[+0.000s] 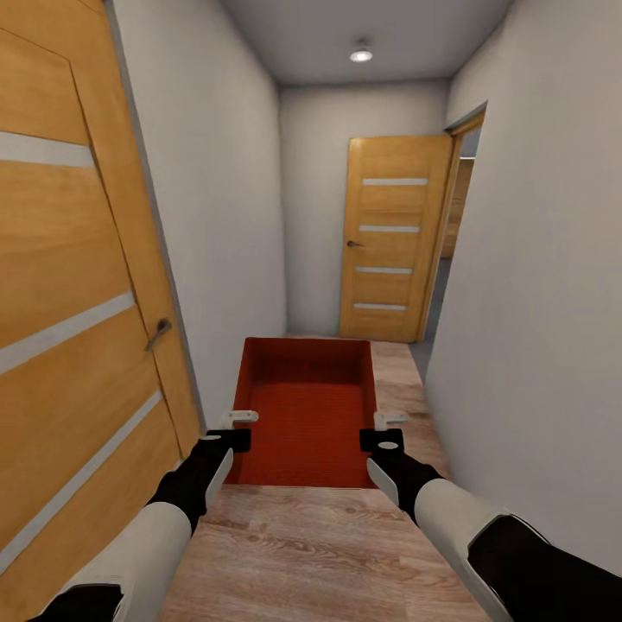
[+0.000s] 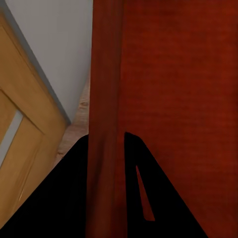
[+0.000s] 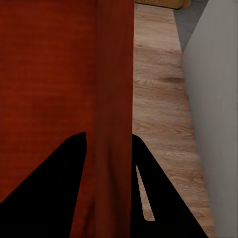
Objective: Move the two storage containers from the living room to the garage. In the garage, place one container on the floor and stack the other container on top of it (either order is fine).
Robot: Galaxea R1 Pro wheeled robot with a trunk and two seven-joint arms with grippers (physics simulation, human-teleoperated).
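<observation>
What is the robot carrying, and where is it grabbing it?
An orange-red storage container. The left pincer clamps its left side wall and the right pincer clamps its right side wall, one finger inside and one outside.

Narrow hallway: wood plank floor (image 1: 328,544), closed wooden door (image 1: 69,328) beside my left, another door (image 1: 393,242) ahead, ceiling light (image 1: 361,54) on.

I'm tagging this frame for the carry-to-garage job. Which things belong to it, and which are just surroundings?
Job:
storage container, held by both side walls
left gripper, shut on its left wall
right gripper, shut on its right wall

Surroundings:
near door
far door
wood floor
ceiling light
</observation>
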